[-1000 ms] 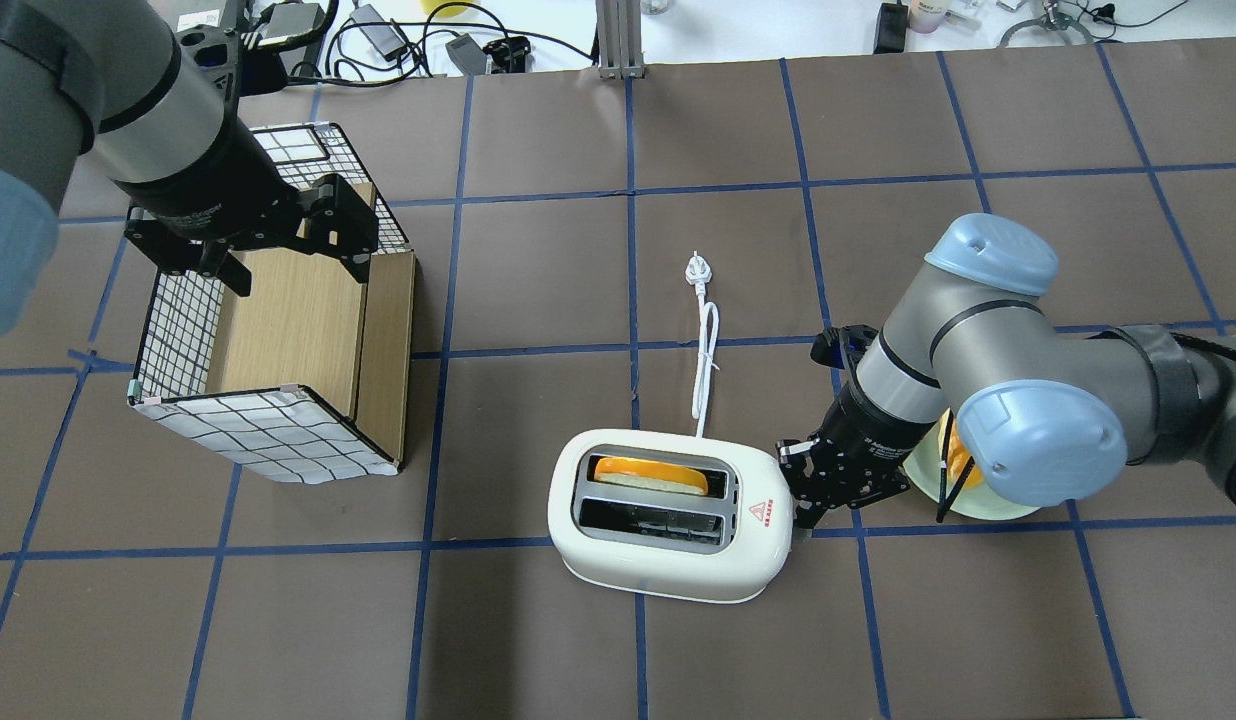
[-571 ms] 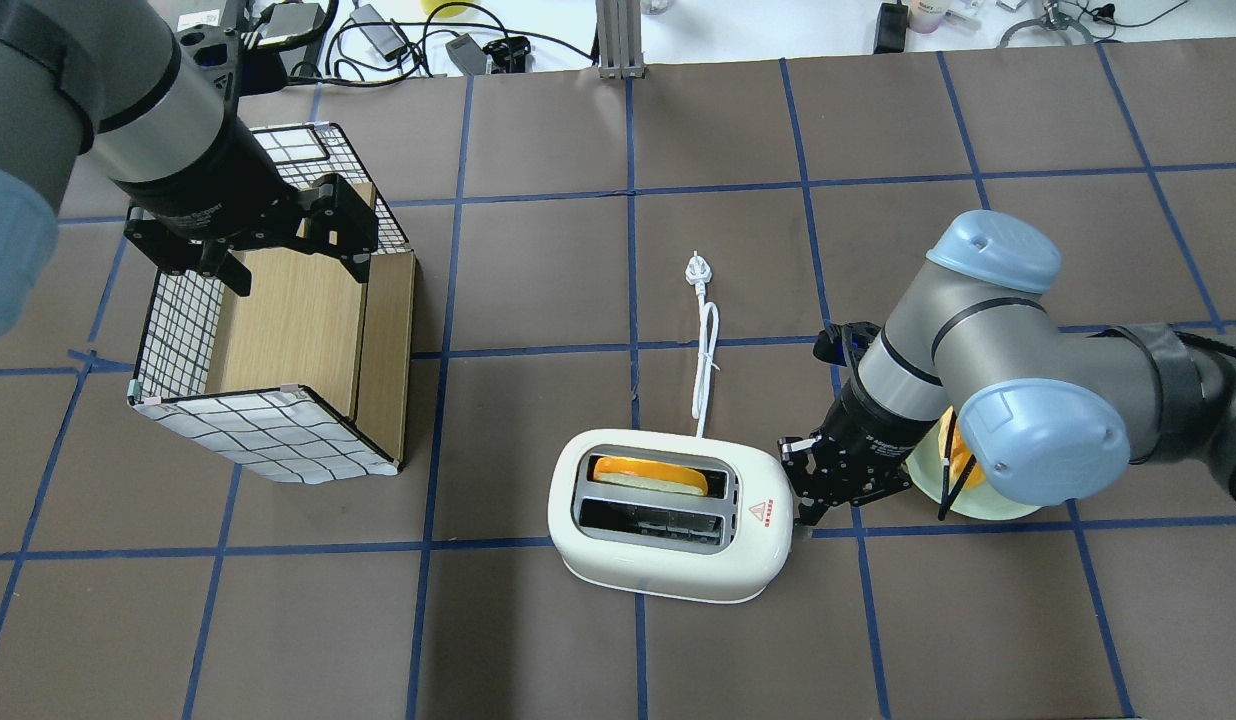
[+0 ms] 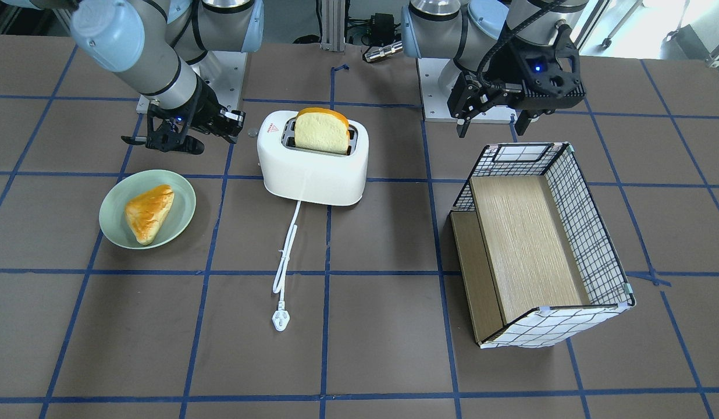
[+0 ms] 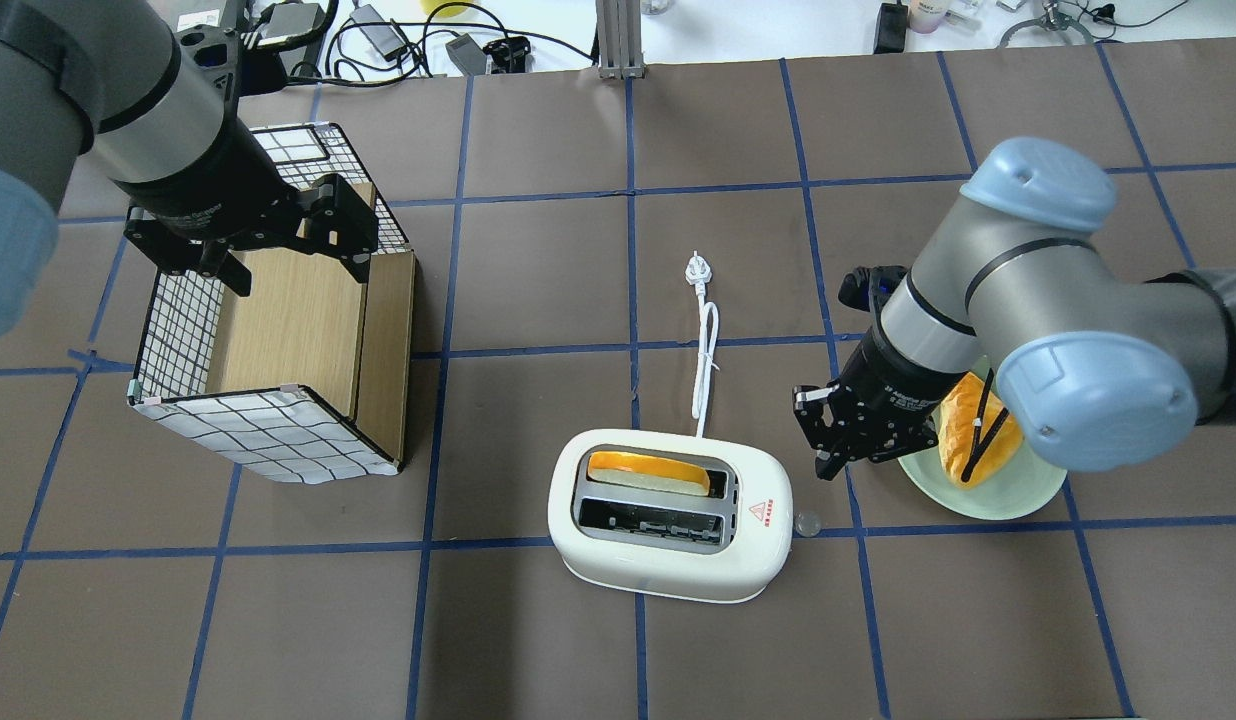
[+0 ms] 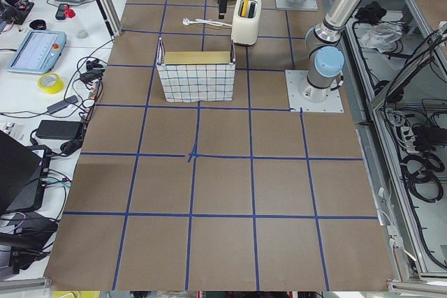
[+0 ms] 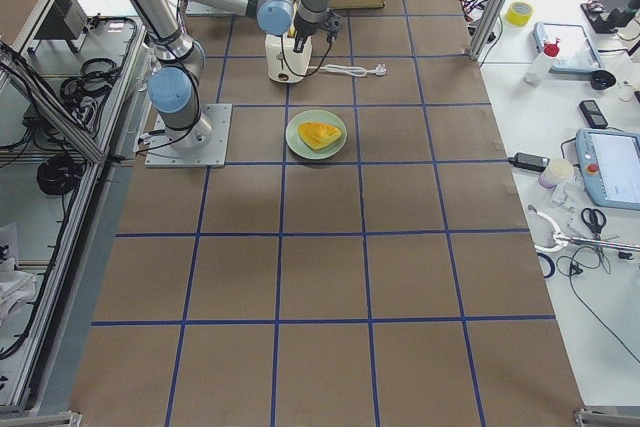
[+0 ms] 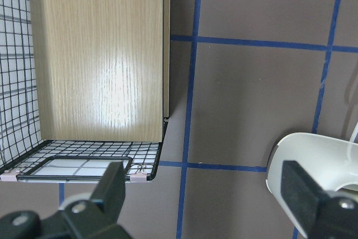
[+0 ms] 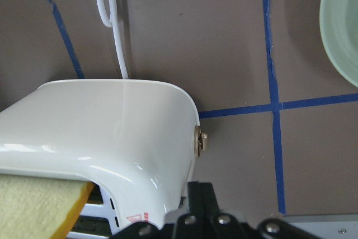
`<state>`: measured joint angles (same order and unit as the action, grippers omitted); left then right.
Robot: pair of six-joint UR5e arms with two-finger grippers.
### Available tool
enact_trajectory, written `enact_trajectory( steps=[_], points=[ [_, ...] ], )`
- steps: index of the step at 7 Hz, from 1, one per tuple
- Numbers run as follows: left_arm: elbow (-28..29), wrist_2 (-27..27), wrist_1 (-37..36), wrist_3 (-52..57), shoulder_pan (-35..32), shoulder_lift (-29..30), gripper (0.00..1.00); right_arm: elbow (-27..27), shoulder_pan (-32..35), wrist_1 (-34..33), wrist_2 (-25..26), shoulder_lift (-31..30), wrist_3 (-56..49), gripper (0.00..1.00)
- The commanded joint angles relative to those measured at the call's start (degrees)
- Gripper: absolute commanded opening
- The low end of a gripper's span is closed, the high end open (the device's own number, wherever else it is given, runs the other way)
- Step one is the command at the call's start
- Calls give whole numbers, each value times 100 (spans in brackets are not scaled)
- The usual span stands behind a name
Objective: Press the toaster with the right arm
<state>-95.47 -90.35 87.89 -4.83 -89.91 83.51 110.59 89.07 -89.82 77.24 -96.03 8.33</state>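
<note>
Now, toaster [image 4: 668, 515]: white, mid-table, cord [image 4: 706, 360] trailing away from the robot, bread slice [image 4: 648, 472] in the far slot.
Right gripper [image 4: 833, 460]: fingers pressed together, holding nothing, just beside the toaster's end, not touching it.
Left gripper [image 4: 293, 262]: fingers spread wide, empty, over the grid box [image 4: 268, 440].
Plate [image 4: 1018, 495]: under the right arm, pastry [image 4: 953, 440] on it.

toaster [image 4: 668, 568]: white, upright, mid-table, far slot loaded (cord [image 4: 706, 362] trails straight away) | right arm [image 4: 988, 280]: right gripper [image 4: 828, 462] fingers together, just beside toaster's end, not touching
</note>
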Motion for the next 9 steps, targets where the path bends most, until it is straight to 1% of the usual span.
enact_trajectory(
  steps=[1,2,3,4,5,6,7,8,9],
  points=[
    [2,0,0,0,0,-1,100,-922,14,395,360,-21,142,0],
    [2,0,0,0,0,-1,100,-1326,23,343,631,-13,125,18],
    [2,0,0,0,0,-1,100,-1617,32,82,686,40,-32,73],
    [2,0,0,0,0,-1,100,-1646,32,-774,800,75,-112,100],
    [2,0,0,0,0,7,100,-1664,41,-1008,914,102,-200,100],
    [2,0,0,0,0,-1,100,-1664,41,-1159,924,102,-514,100],
    [2,0,0,0,0,-1,100,-1586,41,-1526,1150,93,-743,100],
    [2,0,0,0,0,-1,100,-1611,41,-1529,1214,110,-754,100],
    [2,0,0,0,0,-1,100,-1629,41,-1016,1206,102,-667,100]
  ],
)
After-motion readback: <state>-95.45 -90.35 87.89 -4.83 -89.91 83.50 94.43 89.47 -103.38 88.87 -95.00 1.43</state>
